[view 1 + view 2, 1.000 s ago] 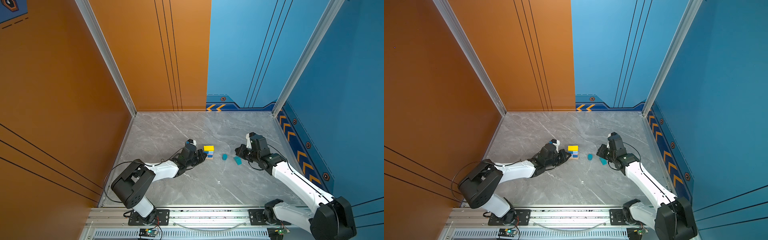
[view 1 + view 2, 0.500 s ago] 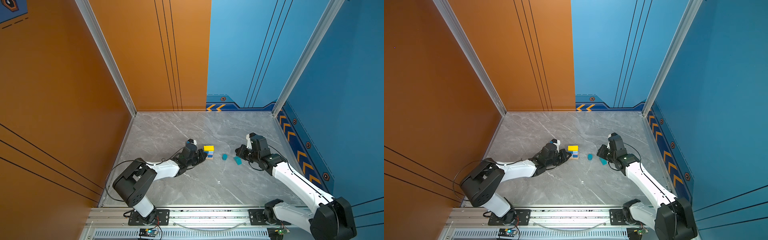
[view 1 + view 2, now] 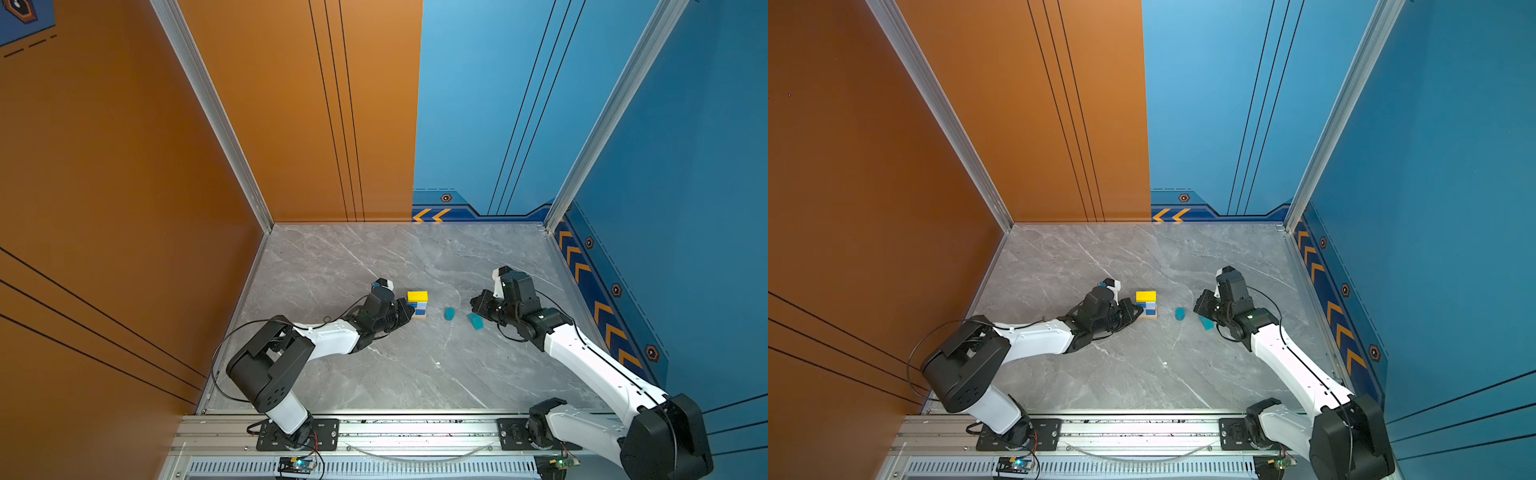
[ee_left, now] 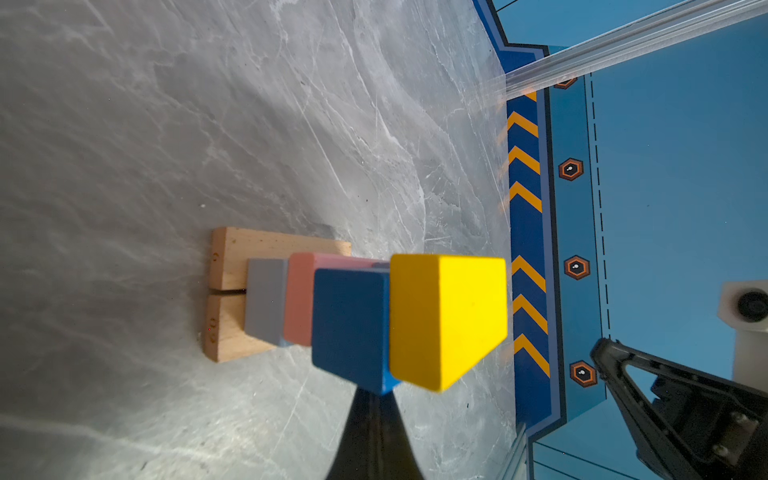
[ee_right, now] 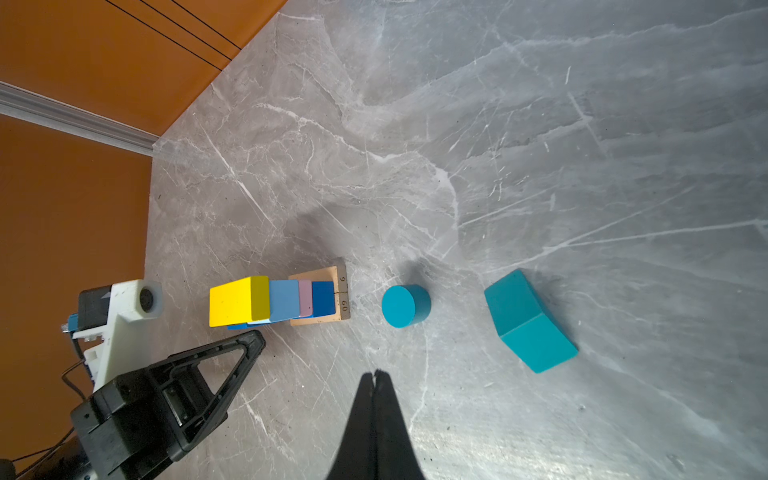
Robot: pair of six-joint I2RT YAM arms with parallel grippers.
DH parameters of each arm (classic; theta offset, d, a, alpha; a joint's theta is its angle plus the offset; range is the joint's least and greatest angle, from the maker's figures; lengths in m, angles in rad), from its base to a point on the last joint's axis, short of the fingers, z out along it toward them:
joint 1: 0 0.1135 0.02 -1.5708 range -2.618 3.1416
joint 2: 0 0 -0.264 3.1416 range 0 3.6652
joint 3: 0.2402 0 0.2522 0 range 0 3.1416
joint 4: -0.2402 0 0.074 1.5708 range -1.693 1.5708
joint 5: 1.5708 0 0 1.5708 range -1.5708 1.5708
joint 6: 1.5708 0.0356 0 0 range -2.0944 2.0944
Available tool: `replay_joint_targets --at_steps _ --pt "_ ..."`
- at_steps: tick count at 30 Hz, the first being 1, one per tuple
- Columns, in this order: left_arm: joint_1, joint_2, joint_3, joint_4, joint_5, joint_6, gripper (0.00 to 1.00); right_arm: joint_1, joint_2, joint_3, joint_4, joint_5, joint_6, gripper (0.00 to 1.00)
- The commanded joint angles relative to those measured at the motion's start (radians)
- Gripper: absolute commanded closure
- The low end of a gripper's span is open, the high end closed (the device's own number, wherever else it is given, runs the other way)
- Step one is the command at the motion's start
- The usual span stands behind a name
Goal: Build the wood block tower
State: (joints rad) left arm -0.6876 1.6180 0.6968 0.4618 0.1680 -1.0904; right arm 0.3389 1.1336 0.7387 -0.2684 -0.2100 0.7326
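Observation:
The tower (image 3: 417, 305) (image 3: 1146, 305) stands mid-table: two tan planks (image 4: 228, 257) at the base, then blue and pink layers (image 4: 299, 299), with a yellow block (image 4: 449, 320) (image 5: 239, 301) on top. My left gripper (image 3: 409, 311) (image 4: 374, 399) is shut and empty. Its tips sit right at the dark blue cube (image 4: 351, 324); whether they touch it I cannot tell. A teal cylinder (image 3: 449, 313) (image 5: 405, 305) and a teal prism (image 3: 475, 321) (image 5: 530, 320) lie on the table to the right of the tower. My right gripper (image 3: 473, 302) (image 5: 376, 374) is shut and empty, close to the prism and short of the cylinder.
Orange walls (image 3: 124, 208) close off the left and back, and blue walls (image 3: 685, 208) the right. A metal rail (image 3: 395, 428) with both arm bases runs along the front edge. The grey marble tabletop (image 3: 374, 257) stretches behind the blocks.
The left arm's elbow has edged slightly right. The blocks and the right arm look unchanged.

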Motion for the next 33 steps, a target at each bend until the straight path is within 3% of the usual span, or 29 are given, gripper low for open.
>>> replay_joint_targets --at_steps 1,33 --pt "-0.003 0.016 0.032 0.01 -0.008 0.001 1.0 -0.006 -0.015 -0.016 0.015 -0.016 0.007 1.0" --pt "0.005 0.035 0.04 0.01 0.002 0.0 1.0 -0.006 -0.012 -0.016 0.012 -0.021 0.011 1.0"
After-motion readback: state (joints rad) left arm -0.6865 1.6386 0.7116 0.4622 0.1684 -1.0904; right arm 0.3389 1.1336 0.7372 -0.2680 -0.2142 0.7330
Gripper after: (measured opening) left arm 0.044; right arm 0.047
